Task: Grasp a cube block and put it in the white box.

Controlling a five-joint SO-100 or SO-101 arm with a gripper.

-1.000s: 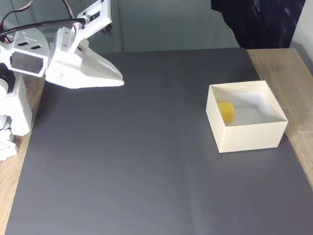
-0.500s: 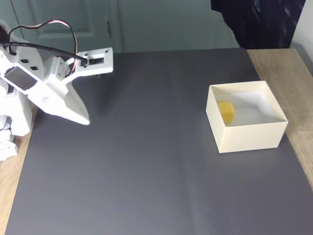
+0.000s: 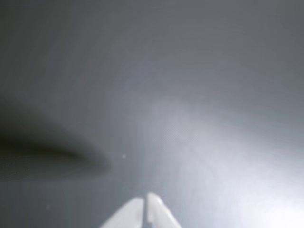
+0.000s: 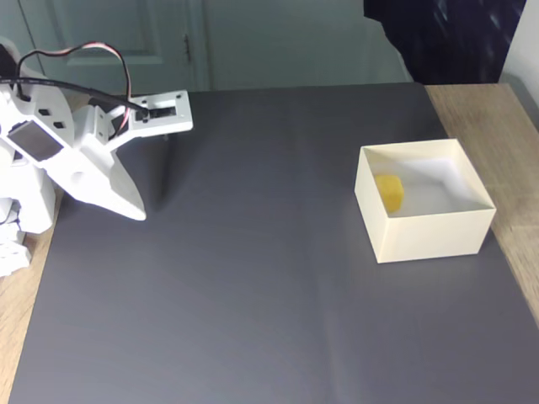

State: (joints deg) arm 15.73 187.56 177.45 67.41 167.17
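The yellow-orange cube block (image 4: 389,191) lies inside the white box (image 4: 431,236), against its left wall. The box stands on the right side of the dark mat. My white gripper (image 4: 136,212) is far to the left, near the arm's base, pointing down at the mat, shut and empty. In the wrist view the two fingertips (image 3: 145,202) meet at the bottom edge over bare grey mat, with a dark shadow to the left.
The dark grey mat (image 4: 253,278) covers most of the wooden table (image 4: 497,109). The arm's white base (image 4: 21,210) stands at the left edge. A dark cloth hangs at the back right.
The arm has folded back and down to the left, from raised over the mat's far left to low beside its base. Cube and box have not moved.
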